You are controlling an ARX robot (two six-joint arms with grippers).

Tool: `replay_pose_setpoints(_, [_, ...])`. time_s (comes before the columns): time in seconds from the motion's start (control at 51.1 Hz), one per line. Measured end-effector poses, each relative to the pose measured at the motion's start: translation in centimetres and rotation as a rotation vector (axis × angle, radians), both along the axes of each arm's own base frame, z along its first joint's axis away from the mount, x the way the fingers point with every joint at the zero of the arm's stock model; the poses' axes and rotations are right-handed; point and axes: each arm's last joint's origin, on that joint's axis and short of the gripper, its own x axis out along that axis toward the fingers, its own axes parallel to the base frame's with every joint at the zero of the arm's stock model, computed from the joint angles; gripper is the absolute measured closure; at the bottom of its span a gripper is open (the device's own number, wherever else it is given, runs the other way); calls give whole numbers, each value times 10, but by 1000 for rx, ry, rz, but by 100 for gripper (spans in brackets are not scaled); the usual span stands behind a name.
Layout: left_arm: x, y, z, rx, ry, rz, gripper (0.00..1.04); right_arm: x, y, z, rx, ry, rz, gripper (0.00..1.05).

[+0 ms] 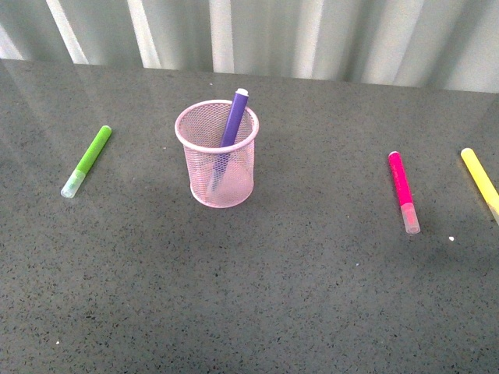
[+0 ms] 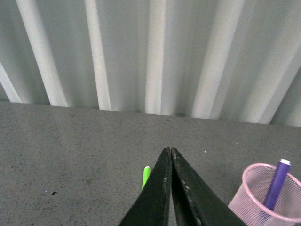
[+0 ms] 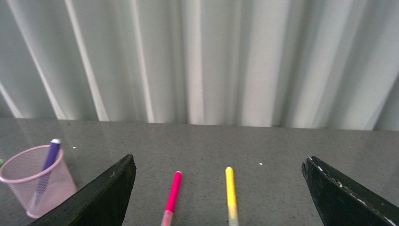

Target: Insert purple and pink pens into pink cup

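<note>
Nearest, seen only from the wrist cameras: left gripper (image 2: pixel 169 149), jaws pressed together, gripping nothing. Right gripper (image 3: pixel 219 160), jaws spread wide, empty, facing the stretch of table where pink pen (image 3: pixel 172 193) and yellow pen (image 3: pixel 230 190) lie side by side. Neither gripper in the front view.

On the dark grey table (image 1: pixel 249 304), right side, fairly near: pink pen, flat, clear cap toward the near edge, well apart from the cup (image 1: pixel 238 183). To its right, at the picture's edge: yellow pen, no part of the task. On the left, a little further back: green pen (image 1: pixel 87 160), flat too, also not wanted.

At about that depth, left of centre: cup, upright, pink mesh. Inside it: purple pen (image 1: pixel 234 117), leaning, top end rising above the rim. Behind everything: pale ribbed wall (image 1: pixel 351 39).

Judged half done: purple in, pink out. Step in hand: fetching the pink pen, probably with the right gripper, being open and on that side. Calls for lowering over the pink barrel without catching the yellow pen, and closing across it. Then lifting, carrying left to above the cup, tipping the pen upright and letting go into the space beside the purple pen.
</note>
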Motion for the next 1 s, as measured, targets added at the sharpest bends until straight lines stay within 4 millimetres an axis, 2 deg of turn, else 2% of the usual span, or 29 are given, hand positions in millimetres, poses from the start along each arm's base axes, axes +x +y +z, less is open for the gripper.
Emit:
replay_pose_setpoints(0.02, [-4, 1, -1, 0, -3, -5, 101, 0, 0, 0, 0, 0, 0, 7])
replay_pose_setpoints(0.274, [-33, 16, -9, 6, 0, 4, 101, 0, 0, 0, 0, 0, 0, 7])
replay_pose_setpoints(0.391, [-43, 17, -12, 6, -2, 6, 101, 0, 0, 0, 0, 0, 0, 7])
replay_pose_setpoints(0.528, [-55, 17, -24, 7, 7, 4, 101, 0, 0, 0, 0, 0, 0, 7])
replay_pose_setpoints(0.998, [-76, 17, -13, 6, -29, 4, 101, 0, 0, 0, 0, 0, 0, 7])
